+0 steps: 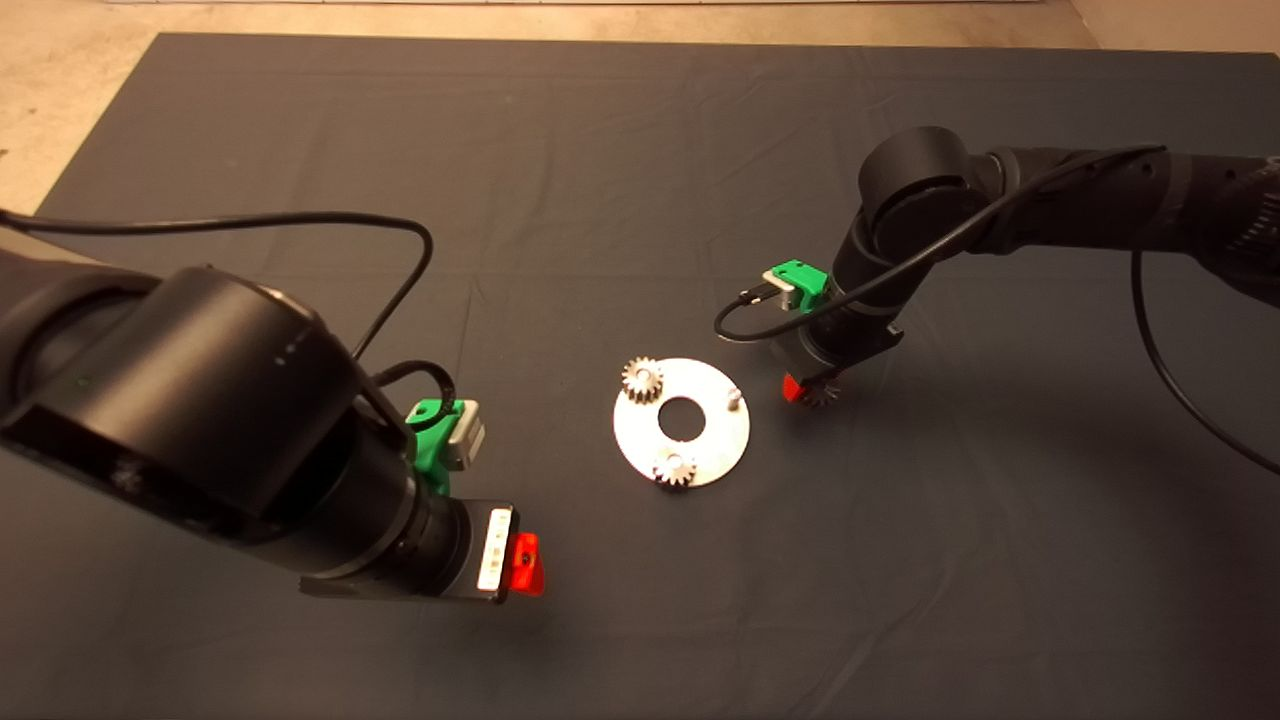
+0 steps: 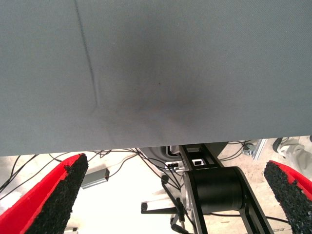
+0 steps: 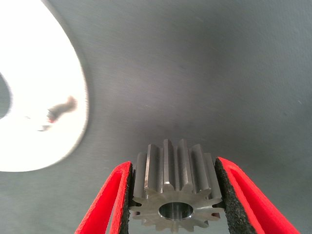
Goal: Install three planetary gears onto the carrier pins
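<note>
Covering the table, a creased dark mat [image 1: 620,150] meets pale floor beyond. Right gripper [image 1: 812,392] clamps a gear [image 3: 175,195] at three o'clock off the disc [image 1: 725,440], bore axis upright. Two gears [image 1: 641,379] sit pinned; left gripper [image 1: 524,566] hangs spread.

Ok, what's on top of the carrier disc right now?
On the disc sit two planetary gears, each on its own spot near the rim, hiding whatever is under them. One bare pin stands free. The third gear is clamped in the right gripper, beside the disc.
</note>
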You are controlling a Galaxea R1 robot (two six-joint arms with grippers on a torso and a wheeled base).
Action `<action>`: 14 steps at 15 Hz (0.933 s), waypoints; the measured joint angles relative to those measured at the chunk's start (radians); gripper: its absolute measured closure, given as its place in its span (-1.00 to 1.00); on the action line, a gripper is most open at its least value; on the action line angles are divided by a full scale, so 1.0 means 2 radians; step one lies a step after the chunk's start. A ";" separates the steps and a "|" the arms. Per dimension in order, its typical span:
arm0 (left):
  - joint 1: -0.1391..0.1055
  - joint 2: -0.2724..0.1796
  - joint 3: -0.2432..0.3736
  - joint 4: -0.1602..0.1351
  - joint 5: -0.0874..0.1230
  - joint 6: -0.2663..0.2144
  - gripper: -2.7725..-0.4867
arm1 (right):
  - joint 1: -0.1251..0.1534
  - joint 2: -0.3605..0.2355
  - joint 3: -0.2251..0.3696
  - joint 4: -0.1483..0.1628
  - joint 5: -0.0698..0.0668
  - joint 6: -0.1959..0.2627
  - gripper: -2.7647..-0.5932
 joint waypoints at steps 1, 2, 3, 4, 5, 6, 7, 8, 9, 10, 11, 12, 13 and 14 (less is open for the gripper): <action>0.000 0.000 0.000 0.000 0.000 0.000 -0.86 | 0.001 0.004 0.000 0.000 0.000 0.000 0.56; 0.000 0.000 0.001 0.000 0.000 0.000 -0.86 | 0.002 0.009 0.000 0.000 0.000 0.000 0.56; 0.000 0.000 0.002 0.000 0.000 0.000 -0.86 | 0.002 0.014 0.000 0.001 0.000 0.000 0.56; 0.000 0.000 0.003 0.000 0.000 0.000 -0.86 | 0.002 0.018 0.000 0.001 0.000 0.000 0.56; 0.000 0.000 0.003 0.000 0.000 0.000 -0.86 | 0.002 0.022 0.000 0.001 0.000 0.000 0.56; 0.000 0.000 0.003 0.000 0.000 0.000 -0.86 | 0.002 0.025 0.000 0.001 0.000 0.000 0.56; 0.000 0.000 0.003 0.000 0.000 0.000 -0.86 | 0.002 0.028 -0.001 0.001 0.000 0.000 0.56; 0.000 0.000 0.003 0.000 0.000 0.000 -0.86 | 0.002 0.030 -0.001 0.001 0.000 0.000 0.56; 0.000 0.000 0.003 0.000 0.000 0.000 -0.86 | 0.002 0.033 -0.001 0.001 0.000 0.000 0.56; 0.000 0.000 0.003 0.000 0.000 0.000 -0.86 | 0.003 0.035 -0.002 0.002 0.000 0.000 0.56; 0.000 0.000 0.003 0.000 0.000 0.000 -0.86 | 0.003 0.039 -0.003 0.001 0.000 0.000 0.56; 0.000 0.000 0.004 0.000 0.000 0.000 -0.86 | 0.003 0.042 -0.006 0.002 0.000 0.000 0.56; 0.000 0.000 0.004 0.000 0.000 -0.001 -0.86 | 0.003 0.045 -0.008 0.001 0.000 0.000 0.56; 0.000 0.000 0.005 0.000 0.000 -0.002 -0.86 | 0.004 0.048 -0.010 0.002 0.000 0.000 0.56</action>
